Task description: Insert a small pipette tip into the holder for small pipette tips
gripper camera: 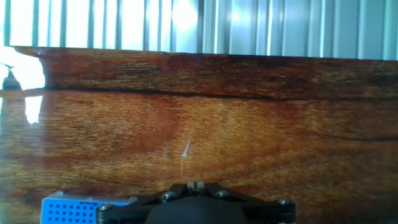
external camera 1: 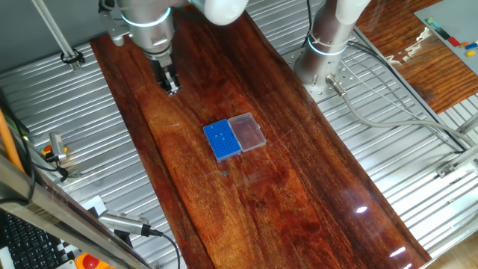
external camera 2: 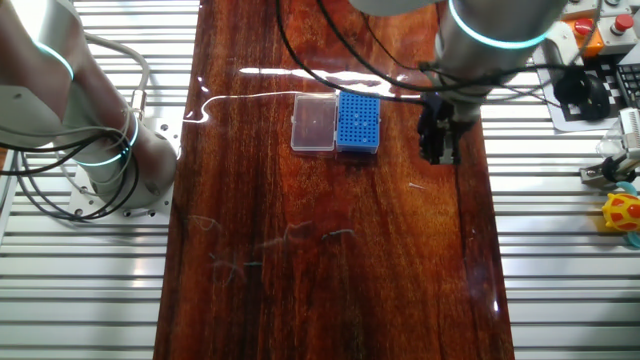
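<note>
The holder for small pipette tips [external camera 1: 222,140] is a small blue box with a grid of holes, joined to a clear lid [external camera 1: 247,131], and it stands mid-table. It also shows in the other fixed view [external camera 2: 359,122] and at the bottom left of the hand view [gripper camera: 78,210]. A small clear pipette tip [gripper camera: 185,152] lies on the wood ahead of the fingers; in the other fixed view it [external camera 2: 418,185] lies just below the gripper. My gripper [external camera 1: 172,88] hangs close above the wood, to one side of the holder, fingers together with nothing seen between them.
The dark wooden board [external camera 1: 299,194] lies on a ribbed metal table [external camera 1: 60,112]. A second robot base [external camera 1: 325,52] stands at the board's far edge. Cables [external camera 2: 60,150] run beside it. A keyboard and small items [external camera 2: 600,90] lie off the board.
</note>
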Controlling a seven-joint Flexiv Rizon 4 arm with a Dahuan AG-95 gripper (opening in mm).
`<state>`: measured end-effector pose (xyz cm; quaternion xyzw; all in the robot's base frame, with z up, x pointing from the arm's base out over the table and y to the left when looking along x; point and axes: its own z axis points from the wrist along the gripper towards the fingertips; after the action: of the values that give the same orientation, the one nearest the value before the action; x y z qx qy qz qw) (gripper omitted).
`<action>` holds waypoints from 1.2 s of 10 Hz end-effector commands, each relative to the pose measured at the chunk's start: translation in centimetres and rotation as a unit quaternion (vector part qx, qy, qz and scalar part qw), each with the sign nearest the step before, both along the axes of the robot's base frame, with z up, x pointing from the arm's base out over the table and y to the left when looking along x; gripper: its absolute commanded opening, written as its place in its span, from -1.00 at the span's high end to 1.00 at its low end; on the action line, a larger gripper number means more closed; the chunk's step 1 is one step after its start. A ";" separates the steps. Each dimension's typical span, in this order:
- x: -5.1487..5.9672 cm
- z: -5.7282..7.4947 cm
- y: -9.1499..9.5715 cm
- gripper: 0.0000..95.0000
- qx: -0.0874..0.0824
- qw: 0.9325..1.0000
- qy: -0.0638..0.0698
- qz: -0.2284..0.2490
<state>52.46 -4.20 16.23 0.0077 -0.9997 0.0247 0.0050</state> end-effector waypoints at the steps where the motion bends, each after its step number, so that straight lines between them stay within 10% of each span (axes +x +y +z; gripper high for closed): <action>1: 1.2 -1.7 -0.6 1.00 0.006 0.999 0.004 -0.043; 5: 2.0 -3.7 -0.7 0.60 0.009 0.999 -0.002 -0.047; 6: 2.2 -4.2 -0.5 0.20 0.010 0.999 -0.005 -0.054; 7: 2.3 -4.4 -0.4 0.20 0.011 0.998 -0.005 -0.057; 8: 2.3 -4.4 -0.4 0.60 0.011 0.998 -0.006 -0.054; 12: 2.3 -4.4 -0.4 0.60 0.020 0.999 0.002 -0.046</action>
<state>54.77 -4.59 11.79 -0.0379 -0.9992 0.0038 0.0080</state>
